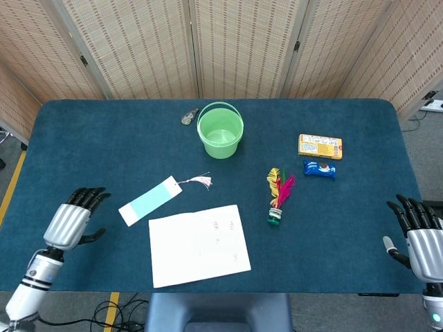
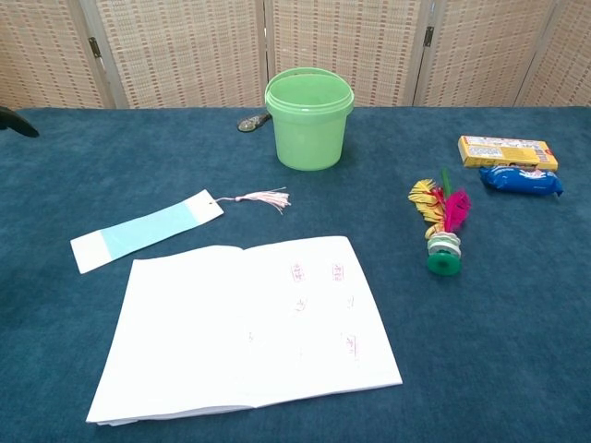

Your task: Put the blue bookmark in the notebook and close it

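The blue bookmark (image 1: 149,200) lay slantwise on the worktop (image 1: 104,138) just beside the open notebook (image 1: 199,245), right of the empty, spread left hand (image 1: 69,223), the nearer one.

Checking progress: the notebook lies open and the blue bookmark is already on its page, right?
Not quite. The notebook lies open, but the blue bookmark is on the table beside it, just off its far left corner, as the chest view shows.
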Controlling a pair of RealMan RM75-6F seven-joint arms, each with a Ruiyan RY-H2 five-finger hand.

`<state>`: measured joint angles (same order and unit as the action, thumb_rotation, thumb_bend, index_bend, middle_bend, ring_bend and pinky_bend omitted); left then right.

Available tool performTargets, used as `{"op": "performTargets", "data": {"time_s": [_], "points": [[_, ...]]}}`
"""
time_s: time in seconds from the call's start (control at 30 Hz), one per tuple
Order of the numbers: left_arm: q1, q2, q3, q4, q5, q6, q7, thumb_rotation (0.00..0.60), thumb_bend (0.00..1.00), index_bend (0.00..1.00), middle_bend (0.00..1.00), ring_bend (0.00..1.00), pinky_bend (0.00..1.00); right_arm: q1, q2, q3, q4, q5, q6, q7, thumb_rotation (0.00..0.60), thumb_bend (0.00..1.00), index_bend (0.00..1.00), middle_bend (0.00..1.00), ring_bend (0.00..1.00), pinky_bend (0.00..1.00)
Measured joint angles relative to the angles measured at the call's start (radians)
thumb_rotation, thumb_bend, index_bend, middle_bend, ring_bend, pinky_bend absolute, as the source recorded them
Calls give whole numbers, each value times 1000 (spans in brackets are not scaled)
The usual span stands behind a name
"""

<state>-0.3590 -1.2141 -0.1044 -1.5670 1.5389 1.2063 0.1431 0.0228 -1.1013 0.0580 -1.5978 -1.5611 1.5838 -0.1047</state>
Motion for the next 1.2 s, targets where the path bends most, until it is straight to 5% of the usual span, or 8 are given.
{"op": "performTargets", "data": {"time_s": [0.47, 1.2], "points": [[-159, -180, -32, 166, -113, -190, 45, 600, 248, 182, 158, 160, 169, -8, 11, -1, -16, -5, 9, -9, 600, 260, 161, 93, 94, 141], [-211, -331, 8, 338, -176, -241, 82, 600, 247, 174, 158, 160, 169, -2, 9, 2, -12, 5, -8, -2, 600, 262, 161, 93, 94, 141]]}}
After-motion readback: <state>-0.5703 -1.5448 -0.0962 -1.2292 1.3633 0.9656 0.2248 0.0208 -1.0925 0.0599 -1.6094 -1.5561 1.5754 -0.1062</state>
